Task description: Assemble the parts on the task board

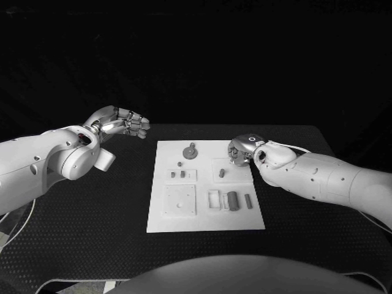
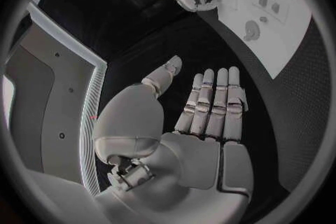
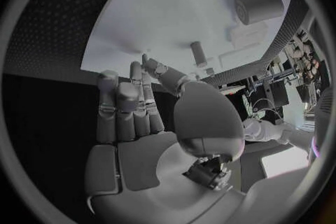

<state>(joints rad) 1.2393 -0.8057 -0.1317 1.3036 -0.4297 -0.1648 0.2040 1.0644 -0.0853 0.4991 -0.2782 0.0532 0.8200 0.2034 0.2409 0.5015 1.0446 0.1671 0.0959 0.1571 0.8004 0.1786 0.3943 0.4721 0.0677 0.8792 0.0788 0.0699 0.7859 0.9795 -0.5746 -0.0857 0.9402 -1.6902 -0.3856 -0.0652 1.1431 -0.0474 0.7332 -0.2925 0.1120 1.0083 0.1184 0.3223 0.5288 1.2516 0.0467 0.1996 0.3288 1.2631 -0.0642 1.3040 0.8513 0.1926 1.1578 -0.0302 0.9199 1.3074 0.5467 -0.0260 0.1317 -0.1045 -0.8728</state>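
The task board (image 1: 207,187) is a flat white rectangular plate lying in the middle of the black table (image 1: 99,208), whose surface has a fine dotted, mesh-like texture. Several small grey parts sit on the board: a round knob-shaped piece (image 1: 190,151) near its far edge, a short dark peg (image 1: 222,174) in a square recess on the right side, and a dark oblong piece (image 1: 233,200) beside a pale rectangular slot nearer the robot (the smallest pieces are too small to identify).

The left hand (image 1: 123,122), silver and segmented, hovers over the bare table off the board's far left corner; in the left wrist view (image 2: 210,106) its fingers lie straight and side by side with the thumb apart, holding nothing.

The right hand (image 1: 243,149) hangs over the board's far right corner. In the right wrist view (image 3: 136,106) its fingers are bent, pinching a small part against the thumb above the smooth white plate, near a short cylinder (image 3: 198,52).
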